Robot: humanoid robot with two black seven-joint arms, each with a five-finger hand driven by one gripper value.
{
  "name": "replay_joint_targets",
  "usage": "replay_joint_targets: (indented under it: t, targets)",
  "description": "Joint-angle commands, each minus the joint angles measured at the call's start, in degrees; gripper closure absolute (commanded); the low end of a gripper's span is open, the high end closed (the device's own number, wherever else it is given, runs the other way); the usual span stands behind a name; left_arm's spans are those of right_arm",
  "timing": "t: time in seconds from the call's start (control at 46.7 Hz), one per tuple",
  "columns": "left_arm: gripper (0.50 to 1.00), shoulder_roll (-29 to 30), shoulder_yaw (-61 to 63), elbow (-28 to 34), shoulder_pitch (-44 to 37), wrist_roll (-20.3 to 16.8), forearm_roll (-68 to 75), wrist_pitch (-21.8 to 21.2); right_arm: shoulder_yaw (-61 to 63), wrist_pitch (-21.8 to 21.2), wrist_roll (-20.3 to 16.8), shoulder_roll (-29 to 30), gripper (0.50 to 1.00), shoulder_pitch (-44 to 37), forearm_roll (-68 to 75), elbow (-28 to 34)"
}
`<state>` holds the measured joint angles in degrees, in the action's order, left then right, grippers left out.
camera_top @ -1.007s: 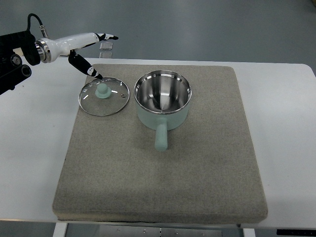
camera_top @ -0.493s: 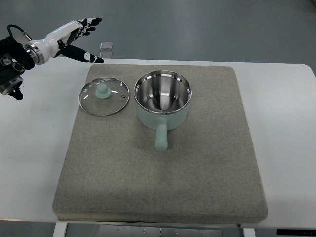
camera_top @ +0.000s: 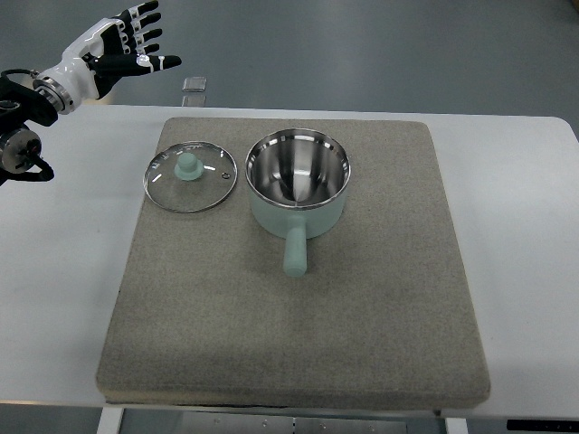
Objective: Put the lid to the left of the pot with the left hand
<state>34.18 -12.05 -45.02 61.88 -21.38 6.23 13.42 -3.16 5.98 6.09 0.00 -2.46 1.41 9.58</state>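
The left hand hovers at the upper left corner, well apart from the lid — fingers spread, holding nothing. The lid lies flat on the grey mat, just left of the pot.
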Motion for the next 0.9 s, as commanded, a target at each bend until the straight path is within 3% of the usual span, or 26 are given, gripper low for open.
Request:
replay_joint_targets:
  t: [0.0,0.214,0.321,0.493,0.707,0.878]
  targets:
    - [0.504,-0.1,-1.3,0.2,-1.4,0.2,-2.6,2.9,0.0,0.0,0.0,0.0,0.579,0.0,0.0,0.0]
    - [0.504,-0.2,-8.1,0.5,-4.9,3.8,-8.3,8.4,0.0,0.0,0.0,0.0,0.579,0.0,0.0,0.0]
    - [0.504,-0.8,-13.3,2.1,-8.1,10.1,-12.7,11.1,0.0,0.0,0.1,0.0,0.579,0.0,0.0,0.0]
    - [0.504,-6.2,-21.2,9.9,-10.5,18.8,-14.8,15.7,0.0,0.0,0.1,0.0,0.579,0.0,0.0,0.0]
    - [0.504,-6.8,-24.6,11.8,-10.7,21.9,-15.7,20.8,0.0,0.0,0.1,0.0,0.579,0.0,0.0,0.0]
    - [0.504,-6.9,-24.6,11.9,-10.6,22.1,-16.3,21.0,0.0,0.0,0.0,0.0,0.579,0.0,0.0,0.0]
